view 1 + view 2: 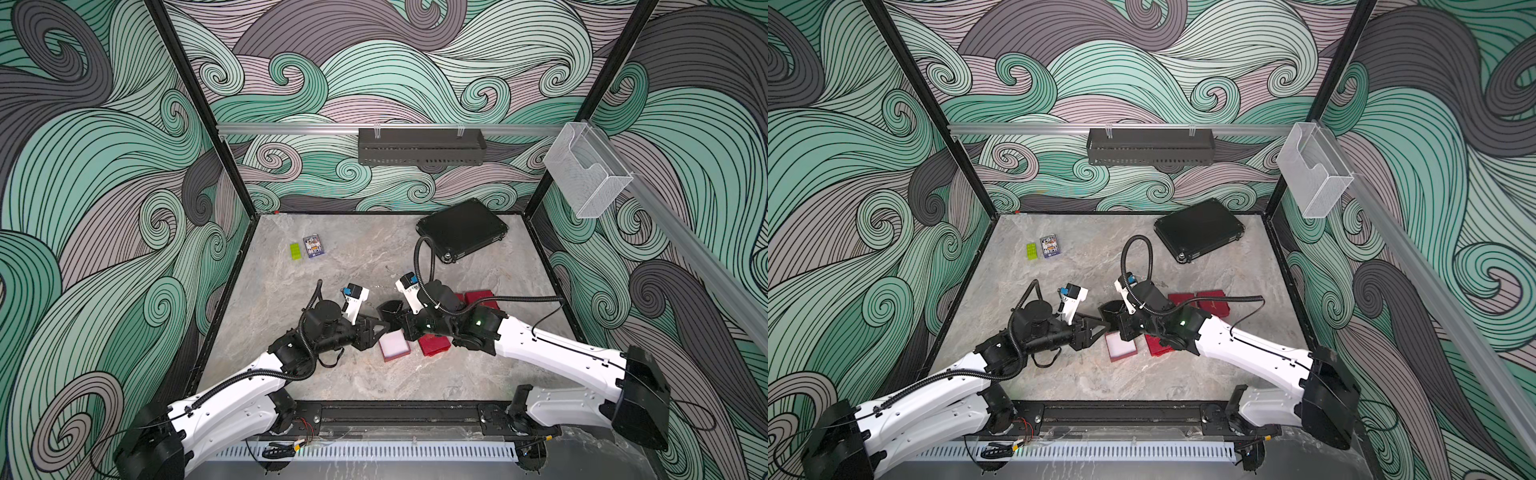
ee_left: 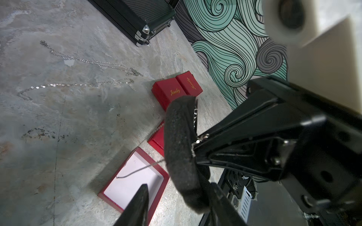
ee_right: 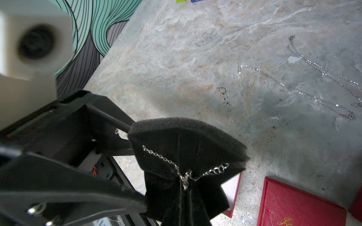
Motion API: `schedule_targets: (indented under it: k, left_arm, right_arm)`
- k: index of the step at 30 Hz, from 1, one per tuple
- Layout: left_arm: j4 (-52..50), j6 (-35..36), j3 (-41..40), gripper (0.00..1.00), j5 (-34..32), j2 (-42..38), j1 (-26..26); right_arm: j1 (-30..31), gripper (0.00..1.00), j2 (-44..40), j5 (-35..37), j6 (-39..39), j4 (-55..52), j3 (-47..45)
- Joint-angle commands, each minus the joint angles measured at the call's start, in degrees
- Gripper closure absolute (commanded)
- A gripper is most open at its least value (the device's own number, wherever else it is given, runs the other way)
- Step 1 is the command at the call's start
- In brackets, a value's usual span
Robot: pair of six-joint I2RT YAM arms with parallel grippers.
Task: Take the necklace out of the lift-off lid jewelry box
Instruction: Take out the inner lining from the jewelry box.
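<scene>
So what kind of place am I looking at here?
Likely a robot test booth: a left arm and right arm mounted at a marble-look tabletop, swirl-printed wall panels, and staged props like red jewelry boxes.

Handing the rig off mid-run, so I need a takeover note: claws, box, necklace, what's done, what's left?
Right claw: shut on the black foam insert pad, held above the grey marble-look table.
Left claw: open, jaws at the pad's edge, not gripping.
Thin silver necklace: hooked across the pad. One strand hangs over the open red box base with white lining.
Flat red lid: on the table beside the base.
Done: lid off, pad lifted out.
Left: free the necklace from the pad and lay it on the table.
</scene>
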Motion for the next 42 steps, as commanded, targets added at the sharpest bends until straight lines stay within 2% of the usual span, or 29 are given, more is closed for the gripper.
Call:
schedule_targets:
  k: [1,10,18,22,25,31,35,39,42]
  left_arm:
    - [2.3,-0.8,3.6,0.52,1.9,1.3,-0.4]
    - [5.5,-1.8,5.9,0.53,4.5,4.9,-0.9]
    - [4.9,-1.3,6.4,0.80,5.6,5.3,-1.2]
    - [2.8,0.5,6.7,0.91,5.1,4.0,-1.2]
    - [0.0,2.7,7.6,0.96,5.1,3.4,-1.2]
    - [-7.3,10.5,10.6,1.00,4.7,2.4,-1.2]
    - [-15.1,20.2,13.8,1.00,2.7,2.1,-1.2]
    - [-21.4,27.8,17.8,1.00,-0.7,2.1,-1.4]
    - [-21.9,30.9,19.5,1.00,-5.7,1.4,-3.1]
  right_arm:
    - [-0.2,1.00,-2.1,-0.2,0.6,2.0,1.3]
    - [-0.1,1.00,-2.9,-0.7,0.3,3.0,0.6]
    - [-0.3,1.00,-5.4,1.0,0.2,3.2,-0.6]
    - [-0.8,0.93,-6.5,0.9,-0.1,1.6,-0.6]
    - [-1.4,0.85,-7.5,-0.5,-0.5,-0.3,-0.4]
    - [-3.0,0.68,-11.9,-4.6,-2.6,-4.8,-0.1]
    - [-4.1,0.55,-16.1,-9.3,-6.3,-5.7,-1.1]
    - [-4.4,0.53,-18.3,-11.3,-10.8,-8.7,-0.9]
    - [-4.5,0.53,-18.6,-13.2,-12.9,-8.9,-0.4]
